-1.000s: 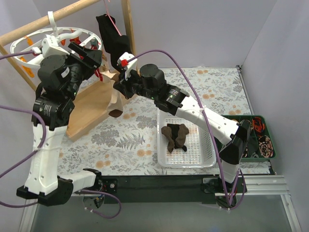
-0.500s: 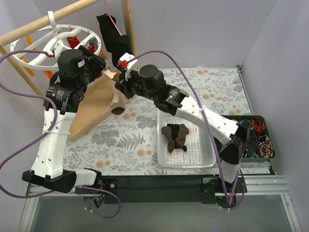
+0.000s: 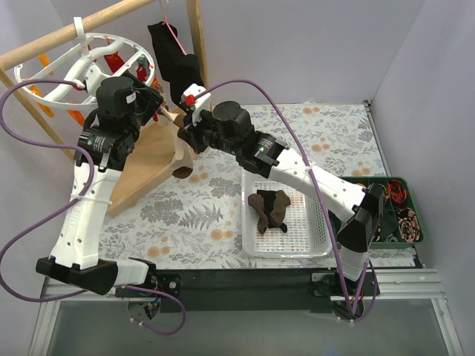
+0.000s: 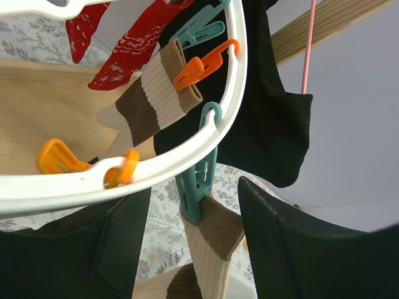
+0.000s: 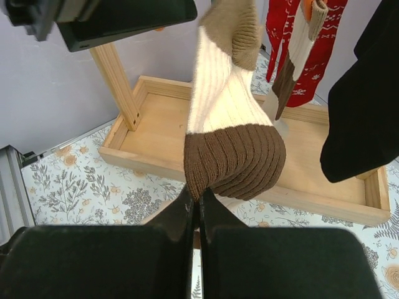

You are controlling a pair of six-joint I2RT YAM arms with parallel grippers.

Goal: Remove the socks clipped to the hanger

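The white ring hanger [image 3: 70, 70] hangs from the wooden rail; its rim crosses the left wrist view [image 4: 232, 81]. A teal clip [image 4: 196, 187] on it holds a cream-and-brown sock [image 4: 215, 249]. My left gripper [image 4: 194, 212] is open, with a jaw on either side of that clip and the sock's cuff. My right gripper [image 5: 198, 196] is shut on the same sock's brown middle band, below the ring [image 3: 182, 152]. An orange clip [image 4: 199, 65] holds another striped sock [image 4: 153, 96]. Red patterned socks [image 4: 134, 40] hang beyond it.
A black T-shirt [image 3: 174, 63] hangs on a pink wire hanger from the wooden rack. The rack's wooden tray base [image 3: 145, 167] lies under the ring. A white basket [image 3: 315, 230] holds dark socks [image 3: 271, 209]. A green bin [image 3: 408, 194] stands at the right edge.
My left arm has moved down, bringing its gripper from beside the ring to the teal clip. The ring has tilted a little. My right gripper keeps its hold on the sock.
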